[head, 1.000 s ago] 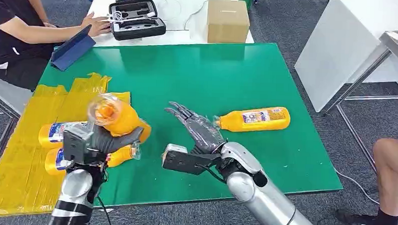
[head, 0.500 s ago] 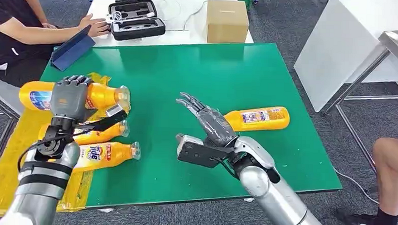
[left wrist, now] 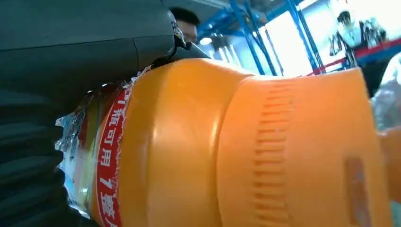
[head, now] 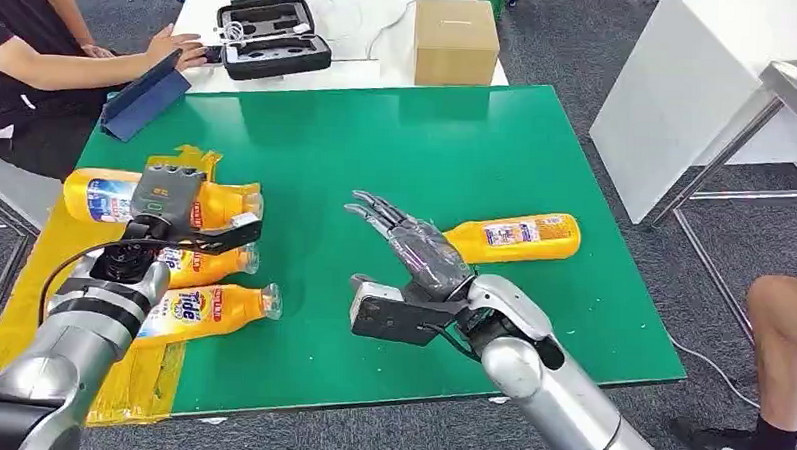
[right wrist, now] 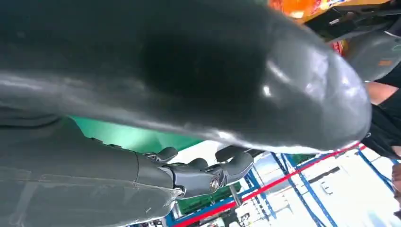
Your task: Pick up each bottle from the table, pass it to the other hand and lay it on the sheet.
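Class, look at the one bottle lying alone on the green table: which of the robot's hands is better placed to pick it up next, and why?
The right hand. It is open, empty and beside the lone bottle, while the left hand holds a bottle over the yellow sheet.

Head view: bright, even overhead lighting renders the green table [head: 427, 166] sharply, with only soft, short shadows under the lying bottle [head: 509, 237] and the right hand [head: 414, 248], and a faint sheen on the silver arms. Left wrist view: the held bottle [left wrist: 236, 151] lies close to the lens but is fairly sharp, while the background behind it is blown out to white glare. Right wrist view: the thumb [right wrist: 189, 75] is a dark blur with a small specular highlight, and the far background is likewise overexposed.
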{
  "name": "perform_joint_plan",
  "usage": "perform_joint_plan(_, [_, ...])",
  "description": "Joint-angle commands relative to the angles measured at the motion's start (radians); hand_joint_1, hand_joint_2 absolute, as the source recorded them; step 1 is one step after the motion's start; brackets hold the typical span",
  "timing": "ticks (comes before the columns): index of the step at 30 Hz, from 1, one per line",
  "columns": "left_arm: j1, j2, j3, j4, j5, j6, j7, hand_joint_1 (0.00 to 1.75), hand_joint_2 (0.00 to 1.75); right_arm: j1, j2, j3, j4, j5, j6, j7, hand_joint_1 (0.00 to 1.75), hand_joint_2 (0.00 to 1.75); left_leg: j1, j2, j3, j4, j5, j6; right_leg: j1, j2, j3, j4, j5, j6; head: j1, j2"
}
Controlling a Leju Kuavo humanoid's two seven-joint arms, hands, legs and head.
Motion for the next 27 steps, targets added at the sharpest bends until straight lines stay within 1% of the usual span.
perform_joint_plan(1, [-0.097, -0.007, -0.072, 0.229, -0.016, -0.064, 0.028, 1.75, 1.75, -0.058, -0.019, 0.061, 0.008, -0.009, 0.021, 0.011, 0.0, 0.0, 0.001, 0.0, 0.004, 0.002, -0.002, -0.001, 0.001, -0.001, 0.004, 0.001, -0.002, -0.002, 0.0, 0.0])
perform_joint_plan(2, [-0.102, -0.006, -0.068, 0.238, -0.016, -0.071, 0.03, 1.75, 1.75, -0.059, -0.021, 0.066, 0.008, -0.009, 0.025, 0.014, 0.0, 0.0, 0.002, 0.001, 0.005, 0.002, -0.003, -0.002, 0.002, -0.001, 0.006, 0.001, -0.003, -0.002, 0.0, 0.0])
perform_joint_plan(3, [-0.106, -0.004, -0.063, 0.241, -0.017, -0.072, 0.036, 1.75, 1.75, -0.058, -0.021, 0.071, 0.007, -0.008, 0.026, 0.015, 0.0, 0.0, 0.001, 0.0, 0.003, 0.001, -0.002, -0.001, 0.001, -0.001, 0.003, 0.001, -0.002, -0.002, 0.0, 0.0])
perform_joint_plan(6, [-0.107, -0.003, -0.063, 0.242, -0.017, -0.073, 0.035, 1.75, 1.75, -0.057, -0.022, 0.072, 0.006, -0.008, 0.026, 0.015, 0.0, 0.0, 0.001, 0.001, 0.004, 0.001, -0.003, -0.001, 0.001, -0.001, 0.004, 0.001, -0.002, -0.002, 0.0, 0.0])
perform_joint_plan(7, [-0.108, -0.001, -0.065, 0.242, -0.019, -0.075, 0.04, 1.75, 1.75, -0.057, -0.022, 0.073, 0.006, -0.008, 0.026, 0.015, 0.0, 0.0, 0.001, 0.001, 0.002, 0.001, -0.002, -0.001, 0.001, 0.0, 0.003, 0.001, -0.001, -0.001, 0.0, 0.0])
perform_joint_plan(8, [-0.109, 0.003, -0.084, 0.241, -0.019, -0.07, 0.067, 0.0, 1.75, -0.057, -0.022, 0.076, 0.005, -0.009, 0.027, 0.015, 0.0, 0.0, 0.001, 0.001, 0.005, 0.002, -0.003, -0.001, 0.002, -0.001, 0.005, 0.001, -0.003, -0.002, 0.0, 0.0])
perform_joint_plan(9, [-0.112, 0.003, -0.084, 0.244, -0.019, -0.069, 0.093, 0.0, 1.75, -0.055, -0.021, 0.077, 0.005, -0.009, 0.027, 0.015, 0.0, 0.0, 0.001, 0.0, 0.002, 0.001, -0.001, -0.001, 0.001, -0.001, 0.002, 0.0, -0.001, -0.001, 0.0, 0.0])
perform_joint_plan(11, [-0.114, 0.002, -0.084, 0.245, -0.019, -0.072, 0.094, 0.0, 1.75, -0.053, -0.02, 0.079, 0.005, -0.009, 0.027, 0.015, 0.0, 0.0, 0.001, 0.0, 0.001, 0.0, -0.001, -0.001, 0.001, 0.0, 0.002, 0.0, -0.001, -0.001, 0.0, 0.0])
perform_joint_plan(12, [-0.114, 0.002, -0.084, 0.245, -0.019, -0.072, 0.094, 0.0, 0.0, -0.053, -0.02, 0.079, 0.005, -0.009, 0.027, 0.015, 0.0, 0.0, 0.001, 0.0, 0.003, 0.001, -0.002, -0.001, 0.001, -0.001, 0.003, 0.001, -0.002, -0.002, 0.0, 0.0])
perform_joint_plan(15, [-0.108, 0.008, -0.099, 0.234, -0.019, -0.038, 0.105, 0.0, 0.0, -0.051, -0.024, 0.082, 0.004, -0.009, 0.028, 0.015, 0.0, 0.0, 0.002, 0.001, 0.006, 0.003, -0.004, -0.002, 0.002, -0.001, 0.007, 0.002, -0.004, -0.003, 0.0, 0.0])
perform_joint_plan(16, [-0.1, 0.012, -0.097, 0.223, -0.018, -0.005, 0.112, 0.0, 0.0, -0.05, -0.025, 0.083, 0.005, -0.01, 0.028, 0.016, 0.0, 0.0, 0.001, 0.0, 0.003, 0.001, -0.002, -0.001, 0.001, -0.001, 0.003, 0.001, -0.002, -0.002, 0.0, 0.0])
perform_joint_plan(17, [-0.1, 0.012, -0.097, 0.223, -0.018, -0.005, 0.112, 0.0, 0.0, -0.05, -0.025, 0.083, 0.005, -0.01, 0.028, 0.016, 0.0, 0.0, 0.002, 0.0, 0.007, 0.003, -0.005, -0.002, 0.003, -0.002, 0.008, 0.002, -0.004, -0.003, 0.0, 0.0])
perform_joint_plan(19, [-0.093, 0.014, -0.107, 0.219, -0.019, 0.025, 0.121, 0.0, 0.0, -0.05, -0.03, 0.088, 0.005, -0.01, 0.028, 0.014, 0.0, 0.0, 0.0, 0.0, 0.001, 0.0, -0.001, 0.0, 0.0, 0.0, 0.001, 0.0, 0.0, -0.001, 0.0, 0.0])
perform_joint_plan(20, [-0.092, 0.015, -0.111, 0.218, -0.019, 0.034, 0.132, 0.0, 0.0, -0.049, -0.031, 0.089, 0.006, -0.011, 0.029, 0.015, 0.0, 0.0, 0.001, 0.001, 0.004, 0.001, -0.002, -0.001, 0.001, 0.0, 0.004, 0.0, -0.002, -0.002, 0.0, 0.0])
perform_joint_plan(21, [-0.087, 0.015, -0.114, 0.211, -0.019, 0.058, 0.14, 0.0, 0.0, -0.047, -0.033, 0.091, 0.005, -0.013, 0.029, 0.015, 0.0, 0.0, 0.001, 0.001, 0.003, 0.0, -0.002, -0.001, 0.001, 0.0, 0.003, 0.0, -0.001, -0.001, 0.0, 0.0])
perform_joint_plan(24, [-0.087, 0.013, -0.108, 0.213, -0.015, 0.057, 0.142, 0.0, 0.0, -0.046, -0.034, 0.091, 0.005, -0.013, 0.029, 0.015, 0.0, 0.0, 0.0, 0.0, 0.001, 0.0, -0.001, -0.001, 0.0, 0.0, 0.001, 0.0, 0.0, -0.001, 0.0, 0.0])
perform_joint_plan(26, [-0.088, 0.011, -0.099, 0.212, -0.017, 0.064, 0.145, 0.0, 0.0, -0.046, -0.036, 0.094, 0.004, -0.015, 0.03, 0.017, 0.0, 0.0, 0.001, 0.001, 0.005, 0.001, -0.003, -0.001, 0.001, -0.001, 0.005, 0.0, -0.002, -0.002, 0.0, 0.0])
perform_joint_plan(27, [-0.088, 0.008, -0.093, 0.212, -0.013, 0.063, 0.142, 0.0, 0.0, -0.045, -0.037, 0.094, 0.004, -0.015, 0.03, 0.018, 0.0, 0.0, 0.0, 0.0, 0.001, 0.0, -0.001, -0.001, 0.0, 0.0, 0.002, 0.0, -0.001, -0.001, 0.0, 0.0])
